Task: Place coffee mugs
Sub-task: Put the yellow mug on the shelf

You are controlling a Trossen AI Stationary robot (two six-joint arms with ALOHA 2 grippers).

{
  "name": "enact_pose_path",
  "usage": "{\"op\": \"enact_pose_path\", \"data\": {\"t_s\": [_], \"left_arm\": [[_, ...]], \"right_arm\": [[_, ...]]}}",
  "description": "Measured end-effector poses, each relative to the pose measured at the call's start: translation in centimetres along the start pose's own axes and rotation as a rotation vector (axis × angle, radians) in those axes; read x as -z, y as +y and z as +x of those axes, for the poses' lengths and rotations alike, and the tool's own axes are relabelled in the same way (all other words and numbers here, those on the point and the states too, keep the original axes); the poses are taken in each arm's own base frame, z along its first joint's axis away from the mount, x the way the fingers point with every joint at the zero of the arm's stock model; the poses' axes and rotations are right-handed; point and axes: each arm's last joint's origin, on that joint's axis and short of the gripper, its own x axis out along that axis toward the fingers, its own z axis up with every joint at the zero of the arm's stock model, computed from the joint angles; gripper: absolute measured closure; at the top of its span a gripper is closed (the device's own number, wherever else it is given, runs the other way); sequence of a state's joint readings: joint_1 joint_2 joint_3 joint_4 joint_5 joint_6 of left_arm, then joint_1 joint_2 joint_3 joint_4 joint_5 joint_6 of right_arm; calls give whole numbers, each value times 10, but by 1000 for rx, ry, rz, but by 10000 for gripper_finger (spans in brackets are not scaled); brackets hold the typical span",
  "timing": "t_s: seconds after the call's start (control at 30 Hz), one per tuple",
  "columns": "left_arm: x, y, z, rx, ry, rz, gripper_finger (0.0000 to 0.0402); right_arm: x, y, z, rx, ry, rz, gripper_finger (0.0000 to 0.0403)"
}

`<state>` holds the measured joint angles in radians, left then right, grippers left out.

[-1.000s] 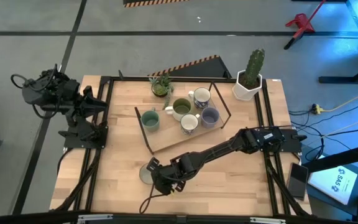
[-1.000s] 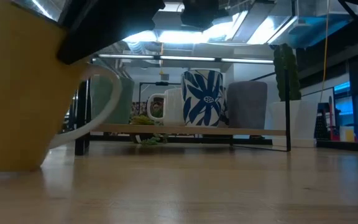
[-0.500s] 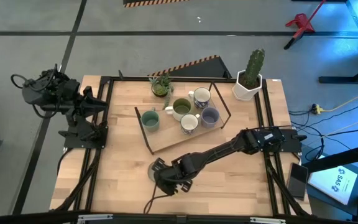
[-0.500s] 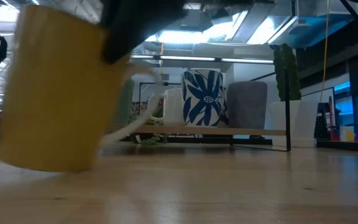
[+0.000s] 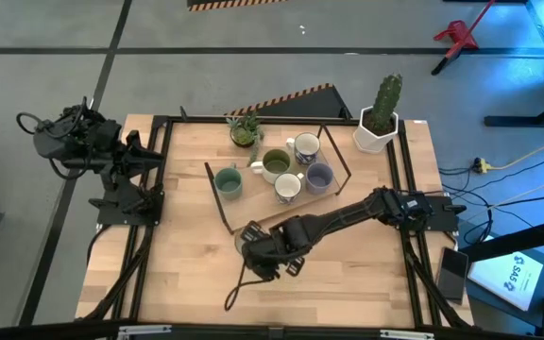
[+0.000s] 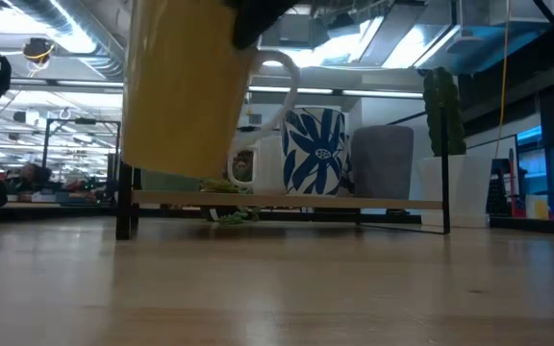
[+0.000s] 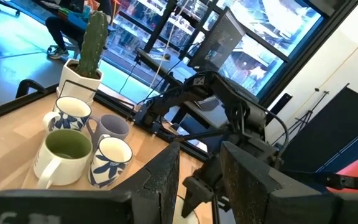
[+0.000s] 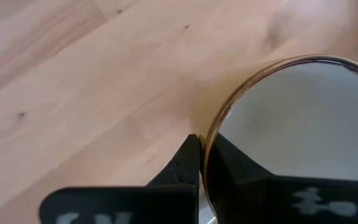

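A mug with a mustard-olive wall and a white inside (image 5: pixel 250 236) hangs in my right gripper (image 5: pixel 258 247) near the middle of the table, close to the raised tray's near edge; it looms large in the low view (image 6: pixel 186 86). On the wooden tray (image 5: pixel 244 215) stand a teal-green mug (image 5: pixel 228 181), an olive-green mug (image 5: pixel 275 164), two white mugs with blue pattern (image 5: pixel 306 147) (image 5: pixel 288 187) and a lavender mug (image 5: pixel 319 176). My left gripper (image 5: pixel 149 156) waits open at the table's left edge. My right gripper holds the mug by its rim (image 8: pixel 209 144), one finger (image 8: pixel 188 163) outside the wall and the other (image 8: pixel 241 174) inside the hollow. The fingers come from above. The mug is lifted clear of the table, slightly tilted, its handle (image 6: pixel 279 75) toward the tray.
The tray has a black wire frame (image 5: pixel 217 194) standing on legs above the table. A small green plant (image 5: pixel 246 129) and a cactus in a white pot (image 5: pixel 379 118) stand at the far edge. Bare wood lies along the near side (image 5: pixel 348 283).
My right gripper has carried the mug from the table's near-left part toward the far edge and the tray. The mug, which stood on the wood a second ago, is now lifted clear and sits higher and closer to the tray.
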<state>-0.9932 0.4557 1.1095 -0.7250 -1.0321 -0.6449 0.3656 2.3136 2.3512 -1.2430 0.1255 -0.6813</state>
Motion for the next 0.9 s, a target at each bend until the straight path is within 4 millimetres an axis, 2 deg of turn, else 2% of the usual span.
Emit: {"op": "enact_pose_path", "data": {"t_s": [0.6, 0.9], "left_arm": [[0, 0, 0, -3, -2, 0, 289], [0, 0, 0, -2, -2, 1, 289]], "right_arm": [[54, -48, 3, -14, 89, 49, 403], [66, -61, 5, -26, 52, 47, 403]]}}
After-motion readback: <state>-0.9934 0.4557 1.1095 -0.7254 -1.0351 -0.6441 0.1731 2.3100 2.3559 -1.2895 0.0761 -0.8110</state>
